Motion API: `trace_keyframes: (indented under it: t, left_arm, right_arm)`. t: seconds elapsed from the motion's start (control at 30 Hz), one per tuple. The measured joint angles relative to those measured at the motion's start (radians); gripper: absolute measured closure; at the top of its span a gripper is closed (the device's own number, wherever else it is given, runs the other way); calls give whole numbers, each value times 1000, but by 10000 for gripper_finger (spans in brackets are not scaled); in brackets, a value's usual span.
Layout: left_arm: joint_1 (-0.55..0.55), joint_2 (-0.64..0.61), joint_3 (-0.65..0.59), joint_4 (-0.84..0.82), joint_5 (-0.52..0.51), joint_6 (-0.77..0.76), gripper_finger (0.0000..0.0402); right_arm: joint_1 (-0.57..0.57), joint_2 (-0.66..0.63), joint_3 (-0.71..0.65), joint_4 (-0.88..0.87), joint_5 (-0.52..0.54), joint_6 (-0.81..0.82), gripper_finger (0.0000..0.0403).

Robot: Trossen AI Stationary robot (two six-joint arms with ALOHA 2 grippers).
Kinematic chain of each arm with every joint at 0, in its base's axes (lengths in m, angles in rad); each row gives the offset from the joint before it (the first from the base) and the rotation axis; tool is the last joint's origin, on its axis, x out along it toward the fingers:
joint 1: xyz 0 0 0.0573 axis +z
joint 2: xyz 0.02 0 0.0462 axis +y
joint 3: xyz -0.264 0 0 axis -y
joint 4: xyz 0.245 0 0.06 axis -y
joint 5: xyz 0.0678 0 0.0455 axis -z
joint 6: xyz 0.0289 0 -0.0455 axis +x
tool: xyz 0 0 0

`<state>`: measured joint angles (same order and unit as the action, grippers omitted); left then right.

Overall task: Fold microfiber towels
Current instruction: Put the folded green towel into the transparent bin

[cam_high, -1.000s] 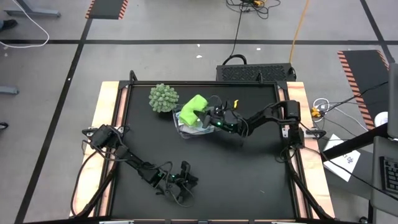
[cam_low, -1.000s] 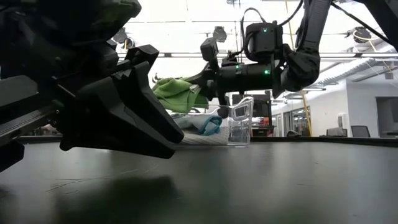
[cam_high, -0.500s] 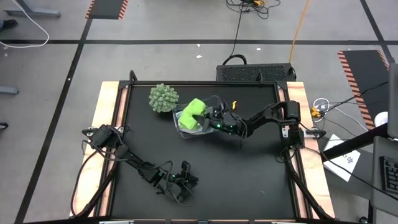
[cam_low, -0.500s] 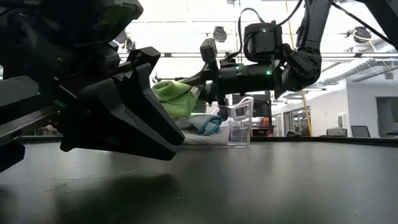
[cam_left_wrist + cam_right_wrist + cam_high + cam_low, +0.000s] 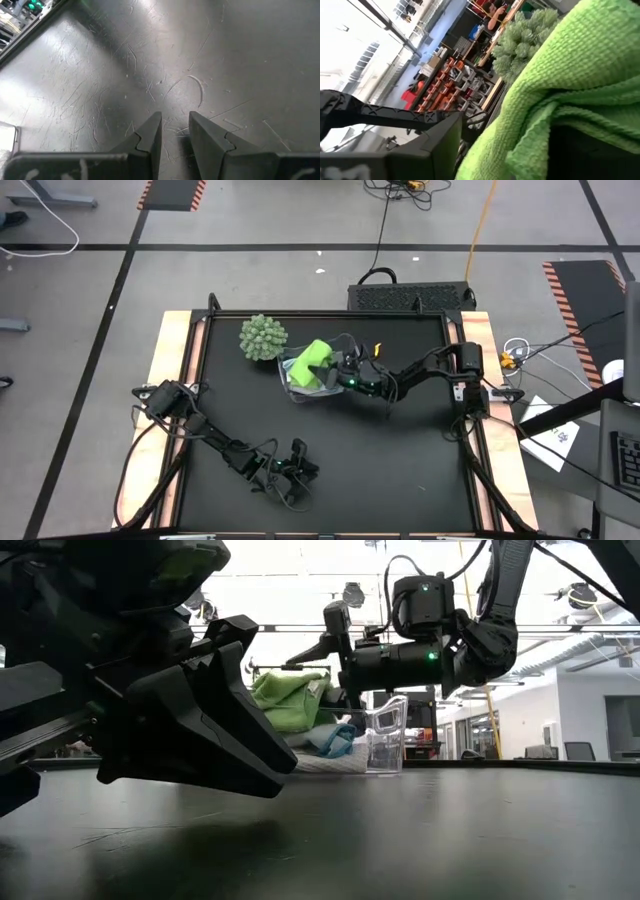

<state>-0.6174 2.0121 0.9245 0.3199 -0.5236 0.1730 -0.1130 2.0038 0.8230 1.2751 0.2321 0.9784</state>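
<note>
High view: straight down over the whole table (image 5: pixel 230 380).
Low view: table height, level, sharing the green towel (image 5: pixel 290 700) with the close right wrist view.
Left wrist view: close on tabletop.

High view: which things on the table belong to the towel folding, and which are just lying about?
For the job:
- lime green towel, lying on top in the bin
- light blue towel, under the green one
- right gripper, fingers open beside the green towel
- left gripper, low over bare table near the front

Lying about:
- clear plastic bin
- spiky ball plant
</note>
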Motion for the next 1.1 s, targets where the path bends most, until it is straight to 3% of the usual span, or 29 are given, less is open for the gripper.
trace_keyframes:
  t: [0.2,0.47,0.6,0.8,1.1]
  left_arm:
    - [0,0,0,1,0,1,300]
    - [0,0,0,5,1,3,300]
    - [0,0,-1,11,8,9,300]
    - [0,0,-1,17,22,21,300]
    - [0,0,0,17,26,24,300]
  right_arm:
    - [18,-79,0,-115,-38,47,165]
    - [23,-366,0,-697,9,20,165]
    - [23,-458,0,-893,32,65,165]
    - [18,-473,0,-1017,23,110,165]
    - [2,-472,0,-1072,-92,185,165]
